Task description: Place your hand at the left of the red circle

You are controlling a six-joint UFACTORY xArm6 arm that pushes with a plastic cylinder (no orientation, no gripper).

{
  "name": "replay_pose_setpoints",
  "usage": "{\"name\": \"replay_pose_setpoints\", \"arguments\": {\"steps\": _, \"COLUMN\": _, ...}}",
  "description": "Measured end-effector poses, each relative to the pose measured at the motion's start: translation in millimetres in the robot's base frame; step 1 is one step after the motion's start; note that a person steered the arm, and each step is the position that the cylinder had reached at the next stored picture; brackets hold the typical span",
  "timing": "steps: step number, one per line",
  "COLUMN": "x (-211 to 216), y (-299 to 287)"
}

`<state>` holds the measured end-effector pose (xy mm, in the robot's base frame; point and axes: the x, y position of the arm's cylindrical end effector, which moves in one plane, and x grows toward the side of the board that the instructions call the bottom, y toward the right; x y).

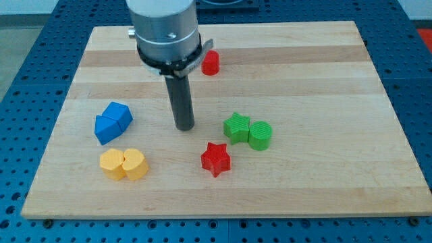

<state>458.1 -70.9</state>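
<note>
The red circle (210, 63) is a small red cylinder near the view's top, just right of the arm's grey body. My tip (185, 127) rests on the wooden board (304, 81) near its middle, well below the red circle and a little to its left. A red star (215, 159) lies below and right of the tip. A green star (237, 127) and a green cylinder (260, 135) touch each other to the tip's right.
Two blue blocks (112, 121) sit together at the view's left. Two yellow blocks (123, 164) sit side by side below them. The board's edges border a blue perforated table (27, 74).
</note>
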Motion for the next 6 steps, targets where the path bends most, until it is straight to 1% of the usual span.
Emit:
{"name": "replay_pose_setpoints", "arguments": {"steps": 1, "x": -44, "y": 0}}
{"name": "replay_pose_setpoints", "arguments": {"steps": 3, "x": -97, "y": 0}}
{"name": "replay_pose_setpoints", "arguments": {"steps": 5, "x": -129, "y": 0}}
{"name": "replay_pose_setpoints", "arguments": {"steps": 6, "x": -129, "y": 2}}
